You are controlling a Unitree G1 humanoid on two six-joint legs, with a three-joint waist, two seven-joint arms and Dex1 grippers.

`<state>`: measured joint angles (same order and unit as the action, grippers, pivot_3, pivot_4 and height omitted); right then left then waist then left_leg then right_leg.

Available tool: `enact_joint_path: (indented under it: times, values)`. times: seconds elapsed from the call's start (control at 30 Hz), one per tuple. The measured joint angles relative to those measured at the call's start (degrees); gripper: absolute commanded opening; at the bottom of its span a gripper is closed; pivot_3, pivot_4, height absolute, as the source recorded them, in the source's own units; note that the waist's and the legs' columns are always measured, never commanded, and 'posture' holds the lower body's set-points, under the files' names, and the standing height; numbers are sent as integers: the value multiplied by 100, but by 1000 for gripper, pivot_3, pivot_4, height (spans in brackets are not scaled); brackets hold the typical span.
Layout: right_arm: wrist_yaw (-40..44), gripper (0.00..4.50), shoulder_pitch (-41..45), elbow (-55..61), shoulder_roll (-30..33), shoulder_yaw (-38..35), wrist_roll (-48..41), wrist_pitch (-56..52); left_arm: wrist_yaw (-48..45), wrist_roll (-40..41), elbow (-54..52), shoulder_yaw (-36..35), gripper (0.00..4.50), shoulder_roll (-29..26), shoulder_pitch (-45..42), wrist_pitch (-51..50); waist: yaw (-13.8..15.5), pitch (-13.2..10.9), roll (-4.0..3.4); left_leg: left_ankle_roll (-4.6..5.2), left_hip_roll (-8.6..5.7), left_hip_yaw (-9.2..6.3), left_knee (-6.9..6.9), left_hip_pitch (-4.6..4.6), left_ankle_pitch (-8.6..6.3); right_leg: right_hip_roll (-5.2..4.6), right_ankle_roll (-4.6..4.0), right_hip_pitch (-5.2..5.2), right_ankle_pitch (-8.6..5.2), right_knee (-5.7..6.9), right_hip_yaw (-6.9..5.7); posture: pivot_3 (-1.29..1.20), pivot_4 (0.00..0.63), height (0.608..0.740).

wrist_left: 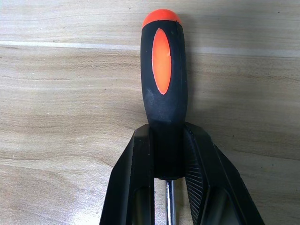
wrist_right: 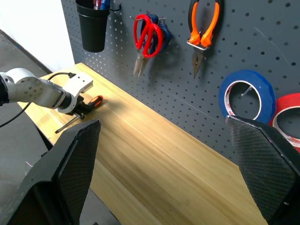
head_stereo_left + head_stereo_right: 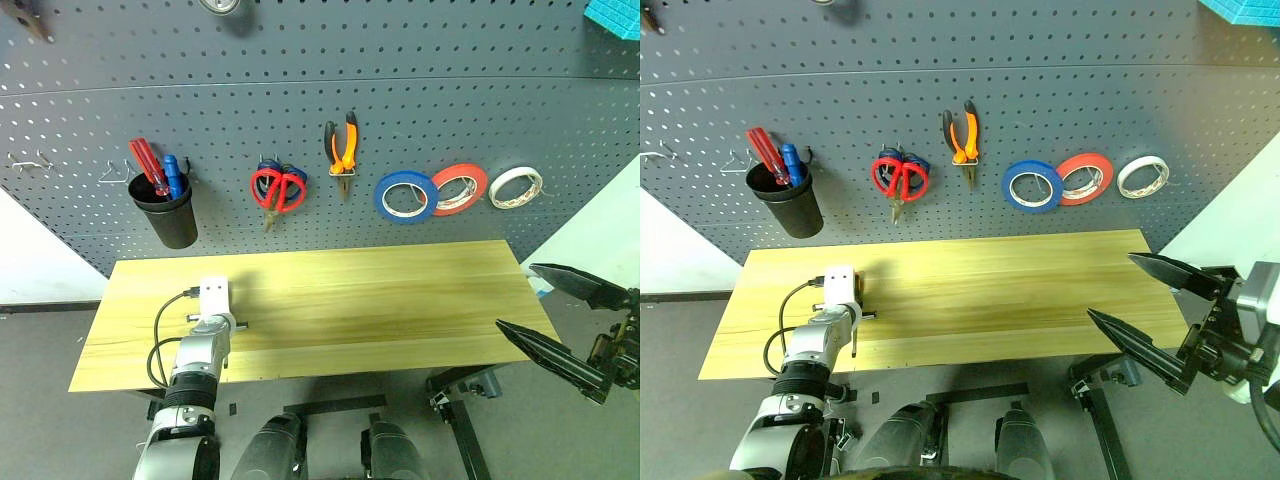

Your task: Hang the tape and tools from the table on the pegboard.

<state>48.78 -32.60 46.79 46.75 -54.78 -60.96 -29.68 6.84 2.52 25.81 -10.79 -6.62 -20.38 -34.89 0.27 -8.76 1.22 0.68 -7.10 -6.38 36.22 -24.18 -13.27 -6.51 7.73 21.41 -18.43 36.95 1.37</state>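
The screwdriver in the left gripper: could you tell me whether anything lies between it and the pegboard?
Nothing visible does. The left gripper is shut on the screwdriver at the table, and only bare wood runs from there to the pegboard.

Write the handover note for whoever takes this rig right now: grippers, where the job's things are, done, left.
Left gripper: shut on the screwdriver, which lies on the table.
Right gripper: open, empty, off the table's right end.
Done: blue tape, red scissors and pliers hang on the pegboard.
Left: lift the screwdriver and put it on the pegboard.
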Motion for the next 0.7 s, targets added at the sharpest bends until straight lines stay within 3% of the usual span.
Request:
enact_joint_path:
  times: [0.33,0.7]
  values:
    - [-3,4500,98,-46,2,25,3,-3,-129,-148,-789,359,488,-18,602,121,13,-12,-2,-1,0,0,-2,-4,-1,-1,0,1,0,-7,1,-130,178,740]
    - [9,4500,154,-136,-1,155,143,-2,-529,-597,-2235,1112,488,-229,1445,1480,38,-15,-10,7,0,0,-8,-17,-5,-3,-1,1,0,-35,-1,-123,172,740]
